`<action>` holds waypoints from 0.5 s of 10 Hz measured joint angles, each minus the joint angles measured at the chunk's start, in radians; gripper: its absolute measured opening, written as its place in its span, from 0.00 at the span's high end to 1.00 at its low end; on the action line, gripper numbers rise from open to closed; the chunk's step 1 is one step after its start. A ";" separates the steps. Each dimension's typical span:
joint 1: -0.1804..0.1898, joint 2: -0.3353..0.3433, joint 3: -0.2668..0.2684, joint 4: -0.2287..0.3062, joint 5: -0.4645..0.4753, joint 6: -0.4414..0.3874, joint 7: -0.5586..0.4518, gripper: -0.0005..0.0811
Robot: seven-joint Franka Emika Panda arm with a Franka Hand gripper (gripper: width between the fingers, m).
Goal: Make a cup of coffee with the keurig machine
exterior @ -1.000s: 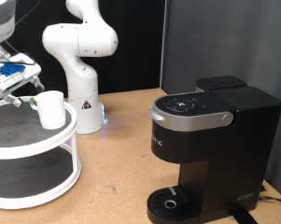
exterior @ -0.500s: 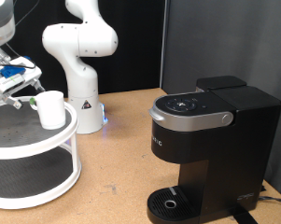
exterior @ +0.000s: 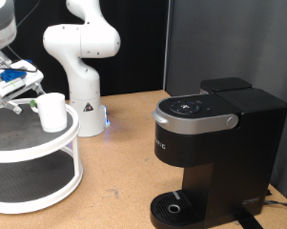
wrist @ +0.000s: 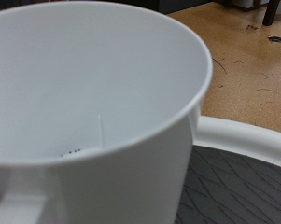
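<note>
The white cup (exterior: 52,111) stands on the top shelf of a white round two-tier stand (exterior: 48,143) at the exterior view's left. My gripper (exterior: 33,93) hangs just left of the cup with its fingers apart, close beside it; nothing shows between them. In the wrist view the cup (wrist: 93,103) fills almost the whole frame, its inside bare, and my fingers do not show. The black keurig machine (exterior: 215,143) stands at the exterior view's right with its lid down and its grey handle (exterior: 191,118) lowered. Its round drip tray (exterior: 172,206) has nothing on it.
The arm's white base (exterior: 81,57) rises behind the stand. Bare wooden table (exterior: 124,172) lies between stand and machine. The stand's top has a dark grey ribbed mat (wrist: 238,191) inside a white rim (wrist: 247,138). A black curtain backs the scene.
My gripper has shifted very slightly down and to the exterior view's right beside the cup. Cup and machine have not moved.
</note>
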 joint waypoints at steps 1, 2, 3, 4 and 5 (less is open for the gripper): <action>0.005 0.006 0.000 0.000 0.008 0.004 0.000 0.01; 0.009 0.010 0.000 0.000 0.013 0.009 0.000 0.01; 0.012 0.013 0.000 0.000 0.016 0.012 0.000 0.13; 0.015 0.014 0.000 0.000 0.017 0.012 0.000 0.13; 0.015 0.014 0.000 0.000 0.018 0.012 0.000 0.35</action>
